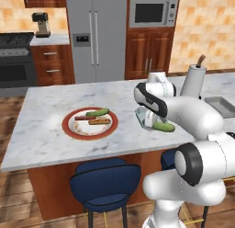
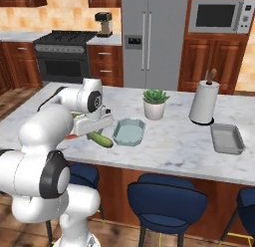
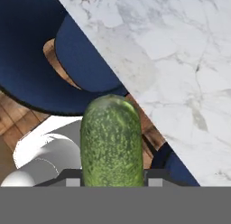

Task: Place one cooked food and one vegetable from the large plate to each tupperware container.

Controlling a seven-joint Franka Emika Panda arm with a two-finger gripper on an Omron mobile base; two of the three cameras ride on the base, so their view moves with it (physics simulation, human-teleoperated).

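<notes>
Green is what you should follow first: in the left base view a cucumber [image 1: 164,127] hangs crosswise under the gripper [image 1: 153,122], lifted off the marble counter [image 1: 46,116] and carried away from the plate [image 1: 69,131], which is why it sits in the air near the counter's front edge. On that red-rimmed plate a second cucumber [image 1: 97,112], a plain sausage [image 1: 85,117] and a bun sausage [image 1: 99,122] lie untouched, so you are probably on the first transfer. A glimpse of the teal tub [image 1: 140,115] shows just behind the hand, and the grey tub [image 1: 222,105] lies well apart at the right. In the right base view the held cucumber [image 2: 100,139] is just beside the teal tub [image 2: 129,132], on its plate side, so the open way runs across bare marble toward the tub; the plant [image 2: 155,102] and paper towel roll [image 2: 203,102] stand further back and leave you room, while the grey tub [image 2: 227,138] waits near the far right. In the hand view the cucumber [image 3: 112,142] rises between the fingers, which pinch it at its lower end; behind it the counter's edge cuts diagonally, with a blue stool [image 3: 85,65] below, so I judge a release here risks a drop near or over the edge.
</notes>
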